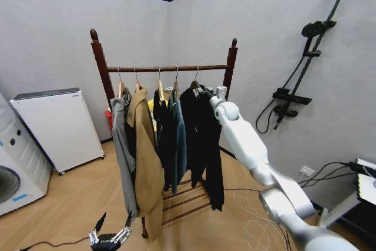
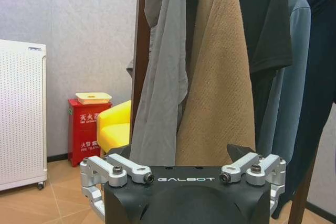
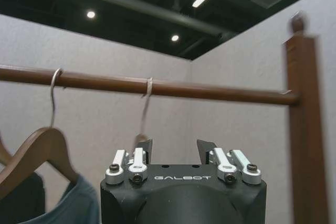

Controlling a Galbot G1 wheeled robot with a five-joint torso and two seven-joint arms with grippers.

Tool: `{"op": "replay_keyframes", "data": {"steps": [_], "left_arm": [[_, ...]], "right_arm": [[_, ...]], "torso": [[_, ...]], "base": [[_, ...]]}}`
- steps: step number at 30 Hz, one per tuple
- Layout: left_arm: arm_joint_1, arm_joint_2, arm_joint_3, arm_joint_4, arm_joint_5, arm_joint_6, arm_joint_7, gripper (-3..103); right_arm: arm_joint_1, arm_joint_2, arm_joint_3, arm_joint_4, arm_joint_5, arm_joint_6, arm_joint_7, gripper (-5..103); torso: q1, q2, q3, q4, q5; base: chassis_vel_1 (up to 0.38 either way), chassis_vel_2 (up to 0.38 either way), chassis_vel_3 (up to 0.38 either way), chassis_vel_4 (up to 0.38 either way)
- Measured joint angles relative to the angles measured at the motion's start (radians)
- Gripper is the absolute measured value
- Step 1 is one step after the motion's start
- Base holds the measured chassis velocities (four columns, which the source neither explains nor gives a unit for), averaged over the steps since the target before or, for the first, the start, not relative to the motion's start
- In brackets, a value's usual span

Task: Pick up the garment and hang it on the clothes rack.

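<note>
We see the garment (image 1: 202, 139) hanging at the right end of the clothes rack (image 1: 167, 68) bar. Right gripper (image 1: 204, 91) sits at its hanger, jaws narrowly apart, empty. Left gripper (image 1: 111, 227) hangs low, wide.

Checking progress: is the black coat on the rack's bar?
On: the black coat hangs from the bar by its hook, right gripper at its hanger.

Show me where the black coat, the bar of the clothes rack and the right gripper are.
black coat (image 1: 205, 139), head view, on its front panel.
bar of the clothes rack (image 3: 210, 90), right wrist view, on the bar's middle stretch.
right gripper (image 3: 175, 149), right wrist view, midway between its fingertips.
</note>
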Motion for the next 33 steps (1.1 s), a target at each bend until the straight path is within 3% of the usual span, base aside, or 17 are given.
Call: {"op": "replay_keyframes", "data": {"steps": [3,6,7,8,10,12,13,14,15,17,18,20,21,23,24,26,33], "left_arm": [[0.0,0.0,0.0,0.0,0.0,0.0,0.0,100],[0.0,0.0,0.0,0.0,0.0,0.0,0.0,100],[0.0,0.0,0.0,0.0,0.0,0.0,0.0,100],[0.0,0.0,0.0,0.0,0.0,0.0,0.0,100],[0.0,0.0,0.0,0.0,0.0,0.0,0.0,100],[0.0,0.0,0.0,0.0,0.0,0.0,0.001,100],[0.0,0.0,0.0,0.0,0.0,0.0,0.001,100],[0.0,0.0,0.0,0.0,0.0,0.0,0.0,100],[0.0,0.0,0.0,0.0,0.0,0.0,0.0,100],[0.0,0.0,0.0,0.0,0.0,0.0,0.0,100],[0.0,0.0,0.0,0.0,0.0,0.0,0.0,100],[0.0,0.0,0.0,0.0,0.0,0.0,0.0,100],[0.0,0.0,0.0,0.0,0.0,0.0,0.0,100],[0.0,0.0,0.0,0.0,0.0,0.0,0.0,100],[0.0,0.0,0.0,0.0,0.0,0.0,0.0,100],[0.0,0.0,0.0,0.0,0.0,0.0,0.0,100],[0.0,0.0,0.0,0.0,0.0,0.0,0.0,100]], "right_arm": [[-0.206,-0.174,0.129,0.263,0.061,-0.031,0.041,66],[-0.309,-0.207,0.187,0.353,0.077,-0.039,0.046,71],[-0.445,-0.24,0.277,0.459,0.093,-0.043,0.052,77],[-0.551,-0.255,0.343,0.529,0.1,-0.043,0.058,82],[-0.63,-0.26,0.382,0.574,0.104,-0.042,0.064,82],[-0.88,-0.251,0.511,0.716,0.107,-0.032,0.084,97],[-0.88,-0.251,0.511,0.716,0.107,-0.032,0.084,97],[-1.013,-0.228,0.573,0.784,0.107,-0.025,0.096,99],[-1.013,-0.228,0.573,0.784,0.107,-0.025,0.096,99],[-1.254,-0.158,0.654,0.888,0.091,0.003,0.103,100],[-1.254,-0.158,0.654,0.888,0.091,0.003,0.103,100],[-1.456,-0.061,0.689,0.947,0.047,0.066,0.084,100],[-1.456,-0.061,0.689,0.947,0.047,0.066,0.084,100],[-1.604,0.031,0.69,0.969,0.011,0.125,0.078,100],[-1.604,0.031,0.69,0.969,0.011,0.125,0.078,100],[-1.721,0.108,0.666,0.976,-0.036,0.184,0.076,100],[-1.835,0.191,0.607,0.953,-0.156,0.313,0.068,100]], "torso": [[0.0,0.0,0.0,-0.002,0.0004],[0.0,0.0,0.0,-0.0017,0.0004],[0.0,0.0,0.0,-0.0013,0.0016],[0.0,0.0,0.0,-0.0012,0.0001],[0.0,0.0,0.0,-0.0012,0.0001],[0.0,0.0,0.0,-0.0008,0.0005],[0.0,0.0,0.0,-0.0008,0.0005],[-0.001,0.0,0.0,-0.0008,-0.0001],[-0.001,0.0,0.0,-0.0008,-0.0001],[-0.001,0.0,0.0,-0.0007,0.0004],[-0.001,0.0,0.0,-0.0007,0.0004],[-0.001,0.0,0.0,-0.0009,-0.0001],[-0.001,0.0,0.0,-0.0009,-0.0001],[0.0,0.0,0.0,-0.0007,-0.0001],[0.0,0.0,0.0,-0.0007,-0.0001],[0.0,0.0,0.0,-0.0011,-0.0001],[0.0,0.0,0.0,-0.0008,-0.0001]], "base": [[0.0,0.0,0.0,0.0],[0.0,0.0,0.0,0.0],[0.0,0.0,0.0,0.0],[0.0,0.0,0.0,0.0],[0.0,0.0,0.0,0.0],[0.0,0.0,0.0,0.0],[0.0,0.0,0.0,0.0],[0.0,0.0,0.0,0.0],[0.0,0.0,0.0,0.0],[0.0,0.0,0.0,0.0],[0.0,0.0,0.0,0.0],[0.0,0.0,0.0,0.0],[0.0,0.0,0.0,0.0],[0.0,0.0,0.0,0.0],[0.0,0.0,0.0,0.0],[0.0,0.0,0.0,0.0],[0.0,0.0,0.0,0.0]]}}
